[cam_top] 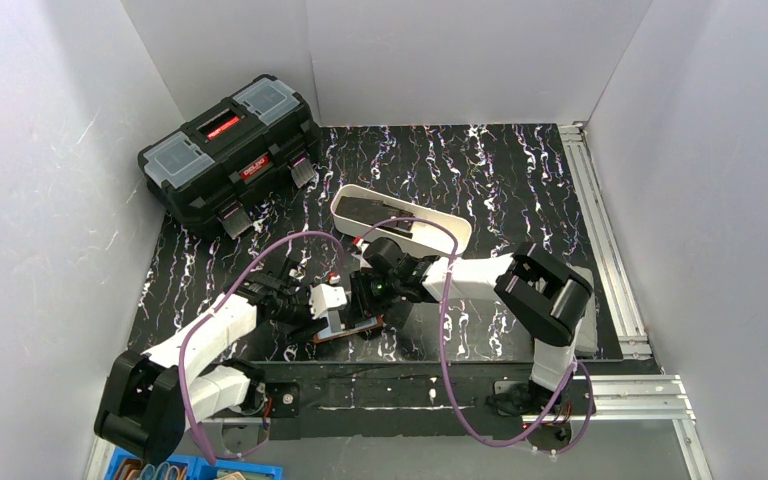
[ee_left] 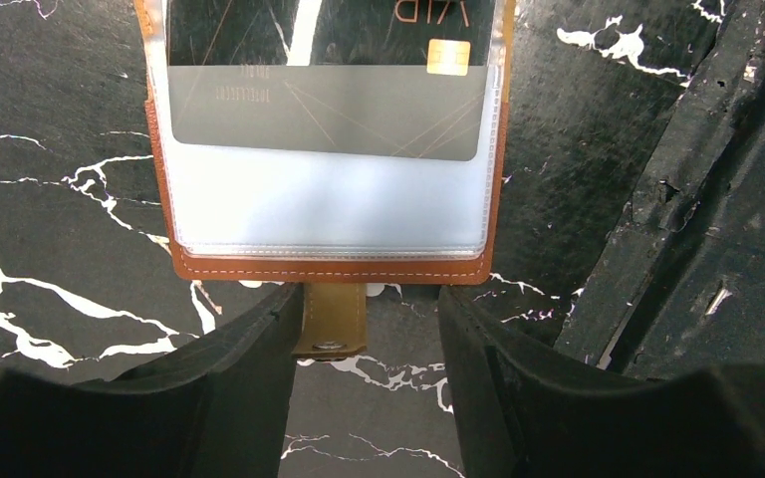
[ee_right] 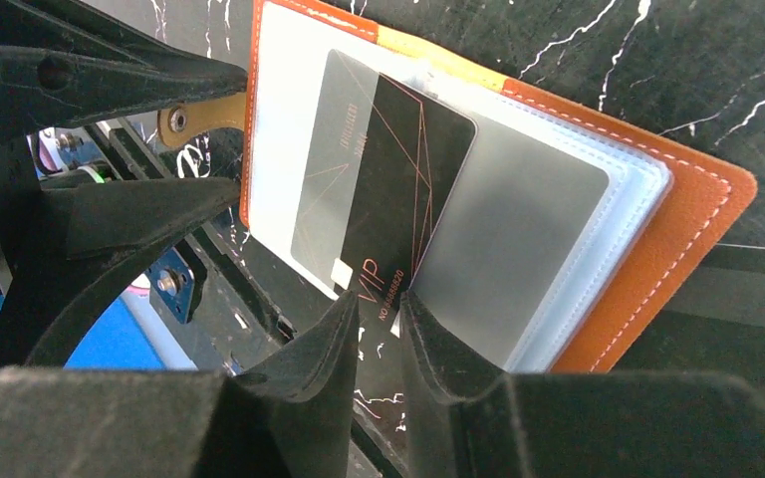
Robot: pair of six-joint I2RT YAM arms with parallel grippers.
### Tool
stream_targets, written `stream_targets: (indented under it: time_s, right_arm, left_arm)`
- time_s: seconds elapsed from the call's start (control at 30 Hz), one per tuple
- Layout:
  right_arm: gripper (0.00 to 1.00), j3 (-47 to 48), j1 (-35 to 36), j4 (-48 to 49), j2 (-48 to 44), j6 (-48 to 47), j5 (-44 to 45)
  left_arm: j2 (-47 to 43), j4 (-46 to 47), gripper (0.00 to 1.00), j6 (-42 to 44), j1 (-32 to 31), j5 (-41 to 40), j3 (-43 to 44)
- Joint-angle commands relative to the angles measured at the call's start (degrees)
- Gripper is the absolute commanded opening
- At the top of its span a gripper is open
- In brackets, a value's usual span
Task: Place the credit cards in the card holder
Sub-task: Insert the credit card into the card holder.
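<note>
Wallet (cam_top: 352, 328) lies open on table (cam_top: 480, 180) near the front edge, btwn the two grippers. L gripper (ee_left: 371, 294) sits low at the wallet's strap side, jaws apart w/ strap (ee_left: 331, 319) btwn them. Strap runs along one finger's inner face w/ a clear gap to the other, so it isn't clamped. R gripper (ee_right: 379, 304) comes in from the opposite side, fingers nearly together, at the edge of card (ee_right: 398, 179) (black, "VIP" print, chip near one corner). Card is partly inside a clear sleeve: the far part shows grey under the film, the part nearest R fingers is bare black. Another sleeve page overlaps one side of card. Tray (cam_top: 440, 225) sits behind the grippers, apart from wallet. Toolbox (cam_top: 230, 155) is at far L corner.
</note>
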Motion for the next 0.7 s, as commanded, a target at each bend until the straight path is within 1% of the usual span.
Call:
stream_targets:
  time_s: [0.0, 0.17, 0.67]
  right_arm:
    - [0.3, 1.01, -1.82, -1.13, -1.45, -1.64, 0.14]
    - [0.3, 1.32, -4.26, -0.37, -1.45, -1.64, -0.94]
    - [0.31, 4.91, -4.45, 1.9, 3.51, 0.39, -3.8]
  left_arm:
    - [-0.46, -0.59, 0.51, 0.56, -0.29, 0.63, 0.71]
    - [-0.94, -0.89, 0.51, 0.54, -0.35, 0.28, 0.6]
    - [-1.12, -0.69, 0.51, 0.79, -0.32, 0.11, 0.58]
